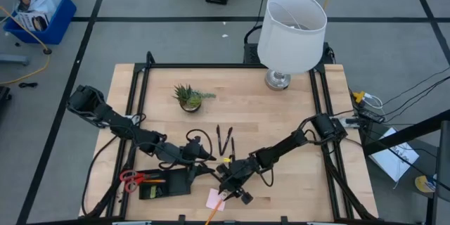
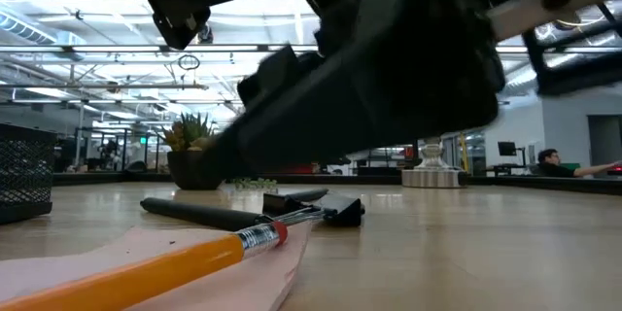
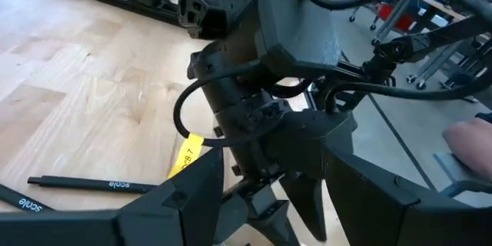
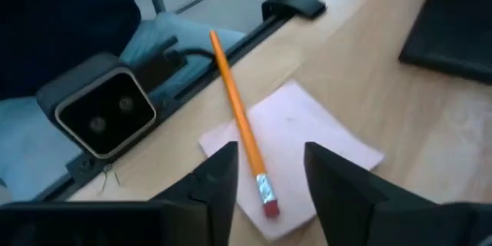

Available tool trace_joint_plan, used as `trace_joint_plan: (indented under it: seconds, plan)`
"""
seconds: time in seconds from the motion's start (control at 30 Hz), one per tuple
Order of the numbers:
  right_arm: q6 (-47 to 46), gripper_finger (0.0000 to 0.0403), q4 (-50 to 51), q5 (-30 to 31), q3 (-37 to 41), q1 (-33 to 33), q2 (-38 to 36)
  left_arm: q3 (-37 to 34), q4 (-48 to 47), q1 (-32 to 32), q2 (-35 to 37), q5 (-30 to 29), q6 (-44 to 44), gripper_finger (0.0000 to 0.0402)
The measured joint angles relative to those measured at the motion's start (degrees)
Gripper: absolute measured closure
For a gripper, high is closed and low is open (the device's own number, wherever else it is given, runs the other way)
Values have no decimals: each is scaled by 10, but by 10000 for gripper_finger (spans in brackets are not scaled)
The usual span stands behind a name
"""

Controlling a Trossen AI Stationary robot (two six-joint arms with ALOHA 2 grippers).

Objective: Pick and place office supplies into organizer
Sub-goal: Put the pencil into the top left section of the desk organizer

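So the pencil (image 4: 240, 127) is your classic orange-yellow one with a silver band and a red eraser on the end, lying diagonally across the pink sticky pad (image 4: 307, 150) near the front edge of the table (image 1: 295, 133). The right gripper (image 4: 269, 171) hangs right over the eraser end with its fingers apart, nothing between them. Three black pens (image 1: 225, 139) lie close together mid-table, and there's a little yellow block (image 3: 185, 156) next to them. The black organizer tray (image 1: 167, 185) sits at the front left, with the red-handled scissors (image 1: 133, 178) on its left end. The left gripper (image 1: 209, 156) hovers just past the tray, fingers spread, holding nothing. Small potted plant (image 1: 188, 98) and a white lamp (image 1: 290, 31) farther back.
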State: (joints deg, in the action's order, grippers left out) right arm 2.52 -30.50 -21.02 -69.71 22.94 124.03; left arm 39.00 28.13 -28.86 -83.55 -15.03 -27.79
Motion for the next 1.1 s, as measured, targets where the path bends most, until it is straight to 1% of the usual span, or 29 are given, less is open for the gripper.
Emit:
trace_joint_plan:
  seconds: [0.13, 0.23, 0.3, 0.4, 0.6, 0.87, 1.1]
  plan:
    - [16, 222, -6, 0, 0, 2, -2, 0, 5, -7, 0, 0, 3, 179]
    - [29, 216, -9, 3, 0, 8, -1, 0, 12, -11, 0, 0, 4, 179]
    - [40, 217, -9, 24, 0, 13, -1, 0, 17, -14, 0, 0, 7, 178]
    - [59, 223, -4, 47, 0, 19, -1, 0, 22, -16, 0, 0, 7, 178]
    - [57, 241, -6, 47, 0, 19, 6, 0, 20, -16, 0, 0, 9, 179]
    - [54, 242, -22, 46, 0, 19, 37, 0, 20, -17, 0, 0, 11, 178]
    - [59, 259, -28, 44, 0, 17, 44, 0, 20, -17, 0, 0, 11, 178]
